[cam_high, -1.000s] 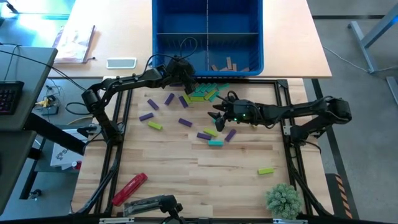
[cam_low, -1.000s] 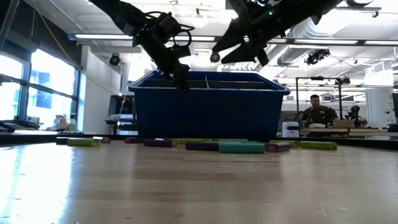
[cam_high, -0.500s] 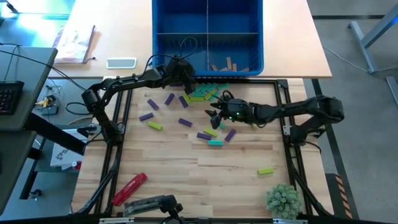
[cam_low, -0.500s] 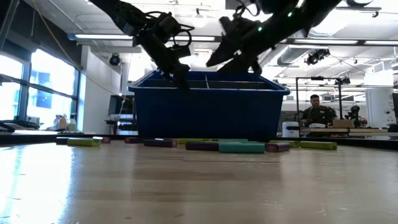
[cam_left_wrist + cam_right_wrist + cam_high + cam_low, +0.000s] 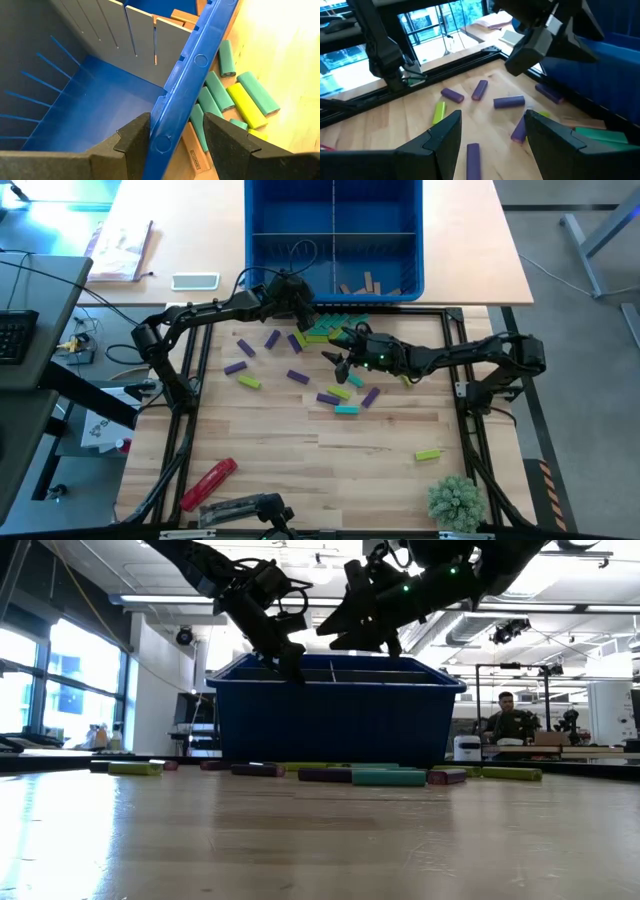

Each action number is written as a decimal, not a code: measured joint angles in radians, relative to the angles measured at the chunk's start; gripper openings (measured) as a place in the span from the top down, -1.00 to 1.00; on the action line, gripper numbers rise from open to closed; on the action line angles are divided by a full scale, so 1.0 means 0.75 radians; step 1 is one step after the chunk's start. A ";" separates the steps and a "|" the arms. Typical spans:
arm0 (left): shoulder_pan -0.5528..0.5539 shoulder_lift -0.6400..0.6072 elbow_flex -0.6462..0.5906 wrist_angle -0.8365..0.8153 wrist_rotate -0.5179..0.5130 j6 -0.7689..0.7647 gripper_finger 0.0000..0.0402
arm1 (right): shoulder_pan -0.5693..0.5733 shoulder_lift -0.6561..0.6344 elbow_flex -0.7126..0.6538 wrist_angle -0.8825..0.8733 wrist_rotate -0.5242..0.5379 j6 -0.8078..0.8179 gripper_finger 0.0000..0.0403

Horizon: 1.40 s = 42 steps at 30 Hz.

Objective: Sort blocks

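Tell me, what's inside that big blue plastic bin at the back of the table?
The blue plastic bin has dividers; one front compartment holds a few tan wooden blocks. The others look bare from above, though the left gripper, astride its front rim, hides one corner.

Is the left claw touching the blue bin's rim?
Cannot tell. In the left wrist view the left claw straddles the blue bin rim, its fingers close on either side, but neither contact nor gap shows plainly.
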 joint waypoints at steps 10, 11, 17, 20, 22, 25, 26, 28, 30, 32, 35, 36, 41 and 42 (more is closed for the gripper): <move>0.000 0.000 0.000 0.000 0.000 0.000 0.18 | 0.000 0.000 0.000 0.048 -0.002 -0.035 0.00; 0.000 0.000 0.000 0.000 0.000 0.000 0.18 | 0.000 0.000 0.000 0.061 -0.008 -0.036 0.00; 0.000 0.000 0.000 0.000 0.000 0.000 0.18 | 0.000 0.000 0.000 0.076 -0.023 -0.049 0.00; 0.000 0.000 0.000 0.000 0.000 0.000 0.18 | 0.016 0.000 0.000 0.088 -0.082 -0.071 0.00; 0.000 0.000 0.000 0.000 0.000 0.000 0.18 | 0.046 0.000 0.000 0.097 -0.106 -0.106 0.00; 0.000 0.001 0.000 0.000 -0.001 0.000 0.18 | 0.089 0.000 0.000 0.086 -0.102 -0.139 0.00; 0.000 0.001 0.000 0.000 -0.001 0.000 0.18 | 0.102 0.000 0.000 0.078 -0.091 -0.142 0.00; 0.000 0.001 0.000 0.000 0.000 0.000 0.18 | 0.133 0.004 0.000 0.066 -0.061 -0.153 0.00; 0.000 0.001 0.000 0.000 0.000 0.000 0.18 | 0.162 0.007 0.000 0.042 -0.039 -0.152 0.00; 0.000 0.001 0.000 0.001 -0.001 0.000 0.18 | 0.184 0.007 0.000 0.022 -0.030 -0.125 0.00; 0.000 0.001 0.000 0.001 -0.001 0.000 0.18 | 0.208 0.008 0.000 -0.006 0.023 -0.083 0.00; 0.000 0.001 0.000 0.000 0.000 0.000 0.18 | 0.210 0.008 0.000 -0.007 0.039 -0.068 0.00; 0.000 0.001 0.000 0.000 0.000 0.000 0.18 | 0.222 0.008 0.000 -0.044 0.074 -0.030 0.00; 0.000 0.001 0.000 0.000 -0.001 0.000 0.18 | 0.227 0.011 0.000 -0.053 0.075 -0.030 0.00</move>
